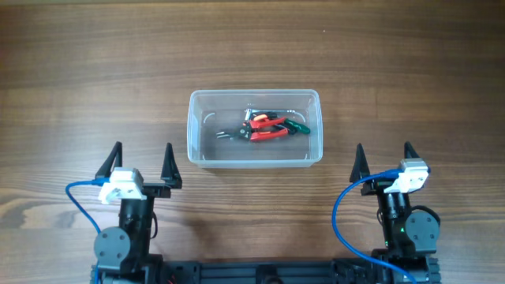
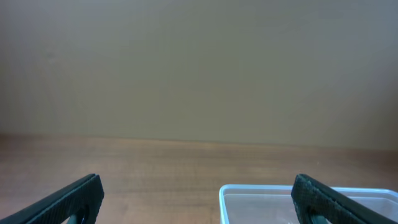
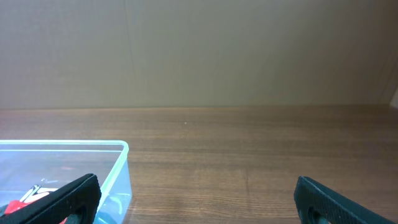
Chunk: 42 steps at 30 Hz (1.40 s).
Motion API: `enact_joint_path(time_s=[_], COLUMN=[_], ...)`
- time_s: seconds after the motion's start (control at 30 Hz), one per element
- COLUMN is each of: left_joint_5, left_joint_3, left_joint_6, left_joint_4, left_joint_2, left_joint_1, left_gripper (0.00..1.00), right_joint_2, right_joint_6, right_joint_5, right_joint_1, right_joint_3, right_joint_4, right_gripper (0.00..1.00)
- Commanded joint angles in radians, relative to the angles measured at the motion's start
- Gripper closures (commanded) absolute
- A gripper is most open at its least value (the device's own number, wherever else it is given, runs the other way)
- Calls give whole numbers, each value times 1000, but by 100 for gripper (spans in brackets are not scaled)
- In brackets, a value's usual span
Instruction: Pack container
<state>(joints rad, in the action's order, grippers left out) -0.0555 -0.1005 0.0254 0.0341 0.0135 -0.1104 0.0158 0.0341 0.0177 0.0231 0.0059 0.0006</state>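
The clear plastic container [image 1: 254, 128] stands at the table's middle. Inside it lie red-handled pliers [image 1: 267, 128] and a green-handled tool [image 1: 298, 126], side by side toward the right. My left gripper [image 1: 143, 158] is open and empty, near the table's front, left of the container. My right gripper [image 1: 383, 156] is open and empty, front right of the container. The left wrist view shows the container's rim [image 2: 261, 189] between my open left fingers [image 2: 198, 202]. The right wrist view shows the container's corner [image 3: 121, 149] at left and my open right fingers [image 3: 198, 199].
The wooden table [image 1: 79, 79] spreads around the container. Blue cables [image 1: 75, 201] loop beside each arm base at the front edge. A plain beige wall [image 2: 199, 62] stands behind the table.
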Motion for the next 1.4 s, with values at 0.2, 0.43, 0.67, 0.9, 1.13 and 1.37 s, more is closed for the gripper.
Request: enact_joint_path(time_s=[0.2,0.43,0.67,0.9,1.13,1.37], left_joint_5=[106,111,111,111,111,111], left_joint_3=[95,95,95,95,95,95], left_joint_6=[95,95,95,95,95,95], left_joint_4=[-109,-108,-108,-107,-107,-107], left_joint_2=[-10,-10,-10,-8,-8,-8], left_joint_1=[29,50,50,50,50,50], left_gripper=[0,0,0,0,0,0], right_joint_2=[-6,-6,-6,-6,-6,-6], right_joint_6=[19,19,19,19,19,19], right_joint_5=[-13,-13,-13,-13,-13,-13], right_joint_1=[5,5,5,5,5,5], right_joint_3=[0,0,0,0,0,0], right_joint_4=[6,6,6,6,6,6], right_gripper=[0,0,0,0,0,0])
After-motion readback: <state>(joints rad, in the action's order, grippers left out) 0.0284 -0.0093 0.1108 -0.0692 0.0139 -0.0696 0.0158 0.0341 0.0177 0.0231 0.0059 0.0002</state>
